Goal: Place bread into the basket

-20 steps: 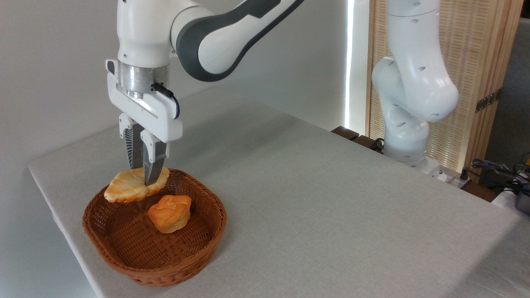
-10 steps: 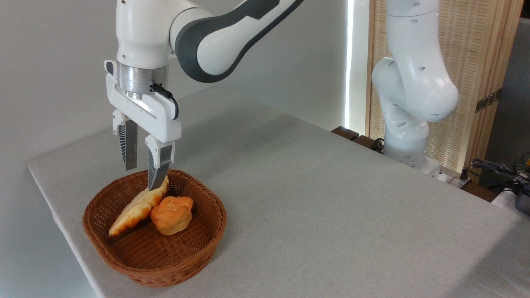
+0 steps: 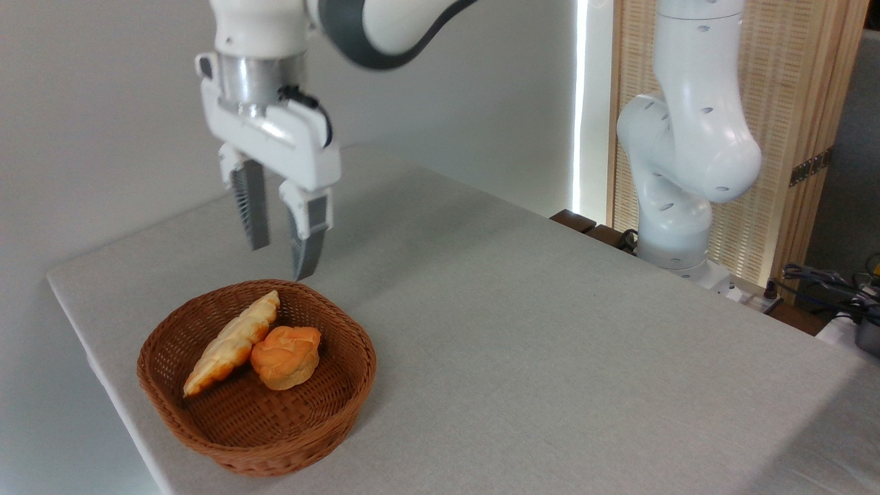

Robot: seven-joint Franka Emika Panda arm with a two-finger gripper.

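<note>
We hold our gripper (image 3: 280, 262) empty, jaws apart, pointing down above the basket's (image 3: 344, 385) far rim; bread (image 3: 230, 340) lies inside.

Bread (image 3: 232, 342) in basket (image 3: 323, 405), left of bun (image 3: 286, 356), touching it; basket on table (image 3: 550, 330) near left corner.
</note>
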